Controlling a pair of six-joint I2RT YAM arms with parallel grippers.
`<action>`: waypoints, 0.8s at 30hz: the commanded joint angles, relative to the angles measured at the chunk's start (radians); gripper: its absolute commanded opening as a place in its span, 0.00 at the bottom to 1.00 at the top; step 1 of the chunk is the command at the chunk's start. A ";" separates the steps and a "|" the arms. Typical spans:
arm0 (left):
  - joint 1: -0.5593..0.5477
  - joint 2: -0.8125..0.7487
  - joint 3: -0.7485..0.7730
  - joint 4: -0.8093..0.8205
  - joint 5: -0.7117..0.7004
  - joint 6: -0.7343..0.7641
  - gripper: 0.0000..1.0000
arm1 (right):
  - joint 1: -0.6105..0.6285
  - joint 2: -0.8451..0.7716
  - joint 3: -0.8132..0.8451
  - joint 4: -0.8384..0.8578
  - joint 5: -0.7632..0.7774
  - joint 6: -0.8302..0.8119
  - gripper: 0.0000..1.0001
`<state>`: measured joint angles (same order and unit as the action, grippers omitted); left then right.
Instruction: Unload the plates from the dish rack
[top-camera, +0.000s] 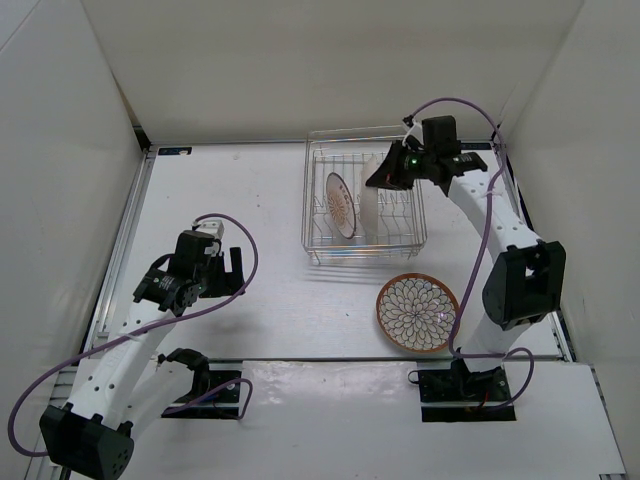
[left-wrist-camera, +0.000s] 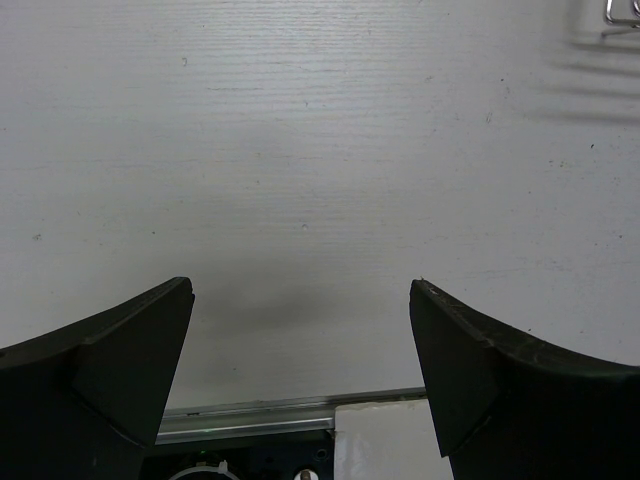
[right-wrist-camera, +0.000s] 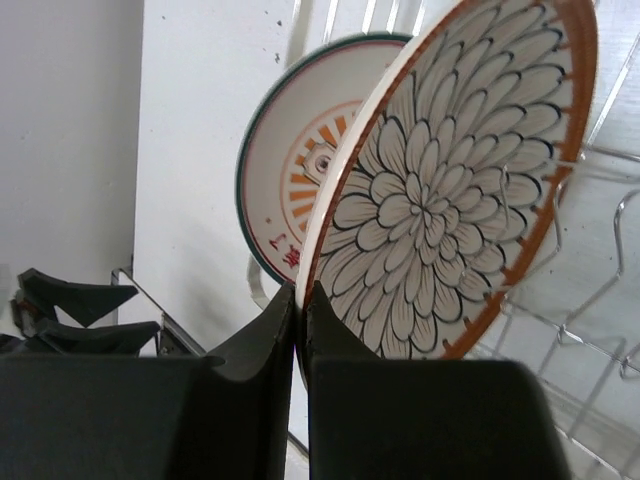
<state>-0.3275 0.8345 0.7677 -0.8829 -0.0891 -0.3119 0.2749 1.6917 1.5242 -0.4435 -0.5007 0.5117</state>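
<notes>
Two plates stand on edge in the dish rack (top-camera: 350, 258), far centre: the racked petal plate (right-wrist-camera: 440, 200) and, to its left, the orange-centred plate (right-wrist-camera: 285, 190). The right gripper (right-wrist-camera: 300, 295) is clamped on the racked petal plate's rim. A second petal plate (top-camera: 417, 312) lies flat on the table (top-camera: 240, 200) just near of the rack, so by my reckoning one is unloaded and two remain. The left gripper (left-wrist-camera: 300, 290) hovers with fingers apart at near left.

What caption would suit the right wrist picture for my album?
Right arm's jaws pinch the rim of the petal-patterned plate, orange-centred plate behind it, in the wire dish rack.
</notes>
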 joint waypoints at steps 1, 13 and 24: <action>-0.001 -0.009 0.031 0.006 0.006 0.000 1.00 | -0.019 -0.050 0.235 0.138 -0.062 -0.029 0.00; -0.002 -0.011 0.028 0.004 -0.003 -0.001 1.00 | -0.057 0.013 0.026 0.535 -0.306 0.226 0.00; -0.002 -0.008 0.030 0.007 0.000 -0.001 1.00 | -0.079 -0.024 0.241 0.316 -0.245 0.084 0.00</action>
<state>-0.3275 0.8345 0.7677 -0.8829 -0.0891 -0.3119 0.1982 1.7302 1.5929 -0.1703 -0.7212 0.6655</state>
